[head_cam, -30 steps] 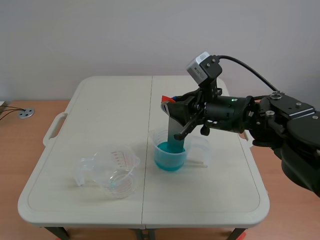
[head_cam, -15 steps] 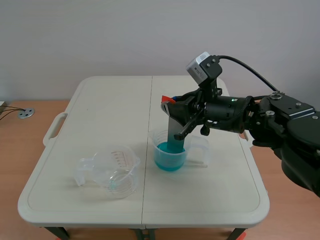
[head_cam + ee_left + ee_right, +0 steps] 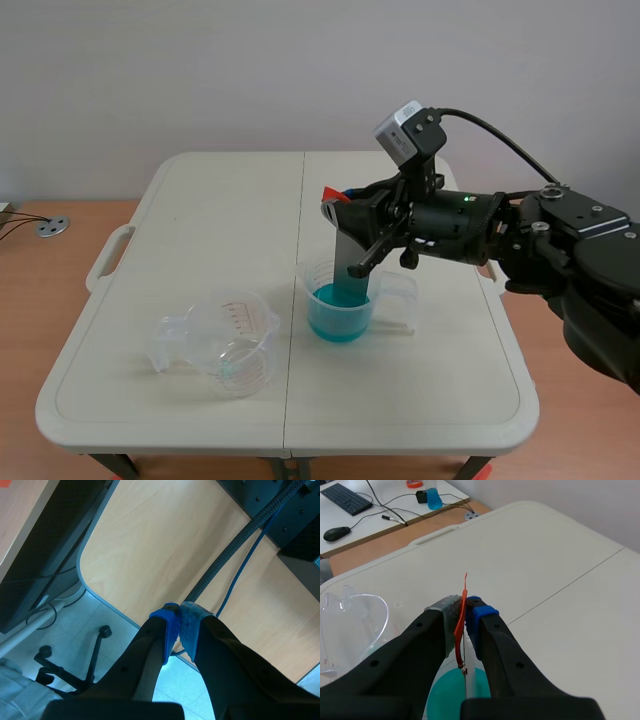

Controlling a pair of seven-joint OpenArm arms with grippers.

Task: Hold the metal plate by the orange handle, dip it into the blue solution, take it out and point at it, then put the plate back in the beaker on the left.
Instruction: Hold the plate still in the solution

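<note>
My right gripper [image 3: 336, 208] [image 3: 465, 611] is shut on the orange handle [image 3: 462, 625] [image 3: 330, 196] of the metal plate [image 3: 348, 262]. The plate hangs upright, its lower end inside the clear beaker of blue solution [image 3: 340, 302] [image 3: 456, 696] at the table's middle. The clear beaker on the left [image 3: 222, 342] [image 3: 347, 625] stands apart, with only a trace of blue at its bottom. My left gripper [image 3: 180, 625] is shut on nothing, away from the table over a wooden desk edge and floor; it does not show in the scene view.
The white folding table [image 3: 200, 220] has bare surface behind and to the left of both beakers. The right arm [image 3: 540, 250] reaches in over the table's right edge. A desk with a keyboard [image 3: 347, 497] and mouse lies beyond the table.
The right gripper has stayed almost still with the plate. The beakers have not moved.
</note>
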